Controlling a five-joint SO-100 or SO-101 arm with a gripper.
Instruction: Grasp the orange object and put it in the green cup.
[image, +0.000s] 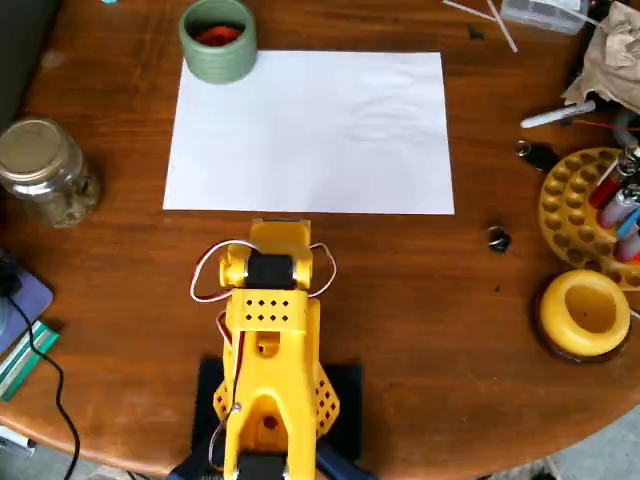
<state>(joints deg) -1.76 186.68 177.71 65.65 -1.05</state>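
Task looks done: orange object (216, 35) sits inside green cup (218, 62) at top left of overhead view, arm folded back near surface (420, 300) edge, end effector state not discernible.

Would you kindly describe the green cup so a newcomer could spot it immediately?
Start from the large white paper sheet on the round wooden table. Just beyond its upper left corner in the overhead view stands the short, thick-walled sage-green cup. Unlike the glass jar nearby, it holds a small orange-red lump.
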